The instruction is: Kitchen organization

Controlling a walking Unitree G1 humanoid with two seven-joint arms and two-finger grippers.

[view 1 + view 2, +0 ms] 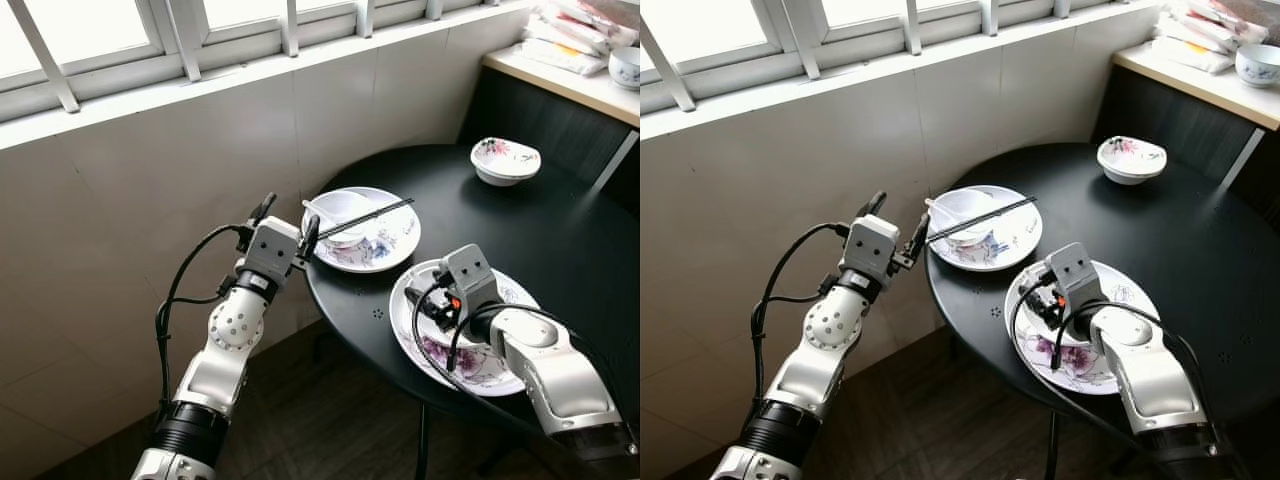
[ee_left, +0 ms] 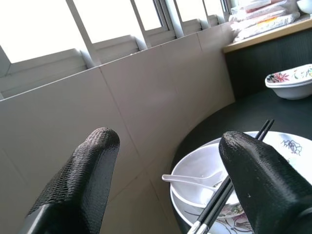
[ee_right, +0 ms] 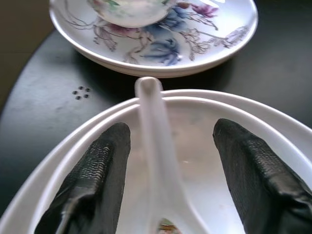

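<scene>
Round black table (image 1: 560, 250), right half of the eye views, below a white tiled wall and window. I count three floral dish settings on it. Far plate (image 1: 385, 250), centre frame: carries one white bowl (image 1: 340, 212), one white spoon (image 2: 187, 179) lying in that bowl, and one pair of black chopsticks (image 1: 365, 218) laid across the bowl's rim. Near plate (image 1: 480, 372), lower right: I see a white bowl (image 3: 204, 122) on it in the right wrist view, with a second white spoon (image 3: 156, 146) inside, handle pointing toward the far plate. Third setting: a lone floral bowl (image 1: 505, 158), upper right, well apart from both plates. A fourth bowl (image 1: 626, 66) and a stack of packets (image 1: 565, 40) sit on the counter at the upper right corner.

Left gripper (image 1: 285, 225): fingers spread apart, holding nothing, at the table's left edge just beside the far plate. Right gripper (image 3: 165, 180): fingers apart, one on either side of the near spoon's handle, over the near bowl; I cannot tell whether they touch it.
</scene>
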